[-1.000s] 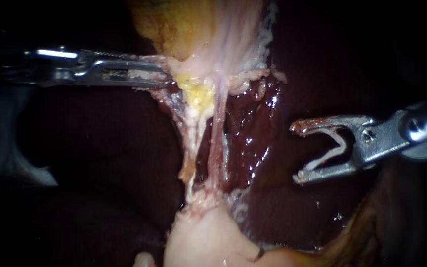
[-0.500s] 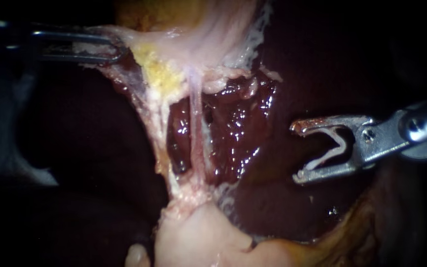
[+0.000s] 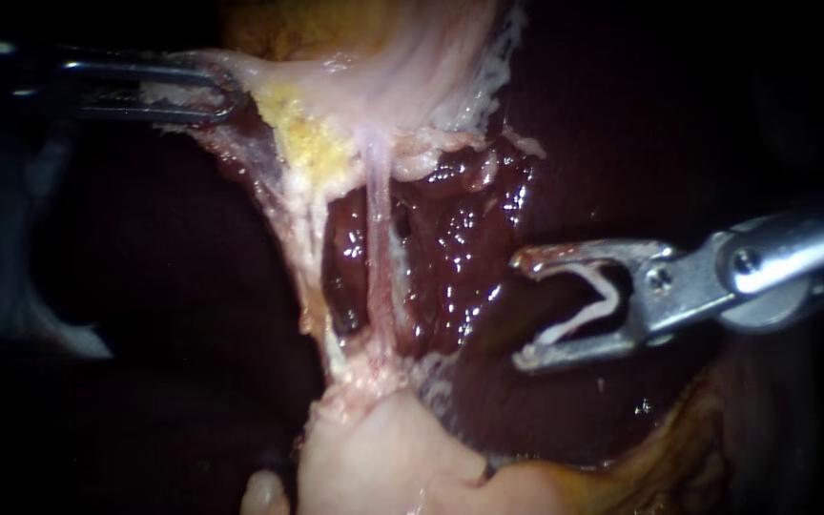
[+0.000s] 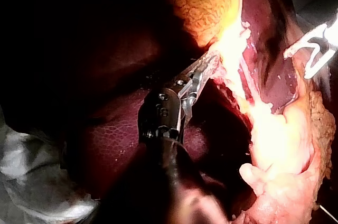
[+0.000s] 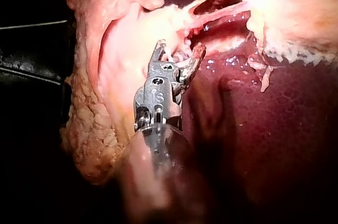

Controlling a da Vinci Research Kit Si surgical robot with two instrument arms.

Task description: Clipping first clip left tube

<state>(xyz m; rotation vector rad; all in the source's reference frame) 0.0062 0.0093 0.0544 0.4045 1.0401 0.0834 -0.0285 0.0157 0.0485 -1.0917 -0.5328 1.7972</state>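
- Between the right instrument's [image 3: 519, 312] jaws sits an open white clip [image 3: 579, 321]. The jaws stand apart around it and grip no tissue, so the clip looks loaded and ready.
- Its open mouth faces the tubes but is well apart from them, over the dark liver [image 3: 460, 238]. I judge this to be a line-up for the approach, with nothing placed yet.
- Nearest that mouth runs the thin pink right tube [image 3: 379, 248], the target. Beyond it, across a window that shows liver, runs the paler left tube [image 3: 309, 277]. No clip shows on it.
- To take the right tube alone, the jaws would have to come round it but stop short of the left tube. The likely risk is taking both strands in one bite.
- At the upper left, the left instrument [image 3: 226, 100] has its jaws clamped on a flap [image 3: 257, 78] of tissue beside a patch of yellow fat [image 3: 307, 143], and the flap is drawn sideways.
- That pull seems to be why both tubes stand taut and spread, with the window open between them. This gives the clip a clear strand to close on.
- At their lower end, both tubes run into a pale lump [image 3: 374, 458], which anchors them against the pull.
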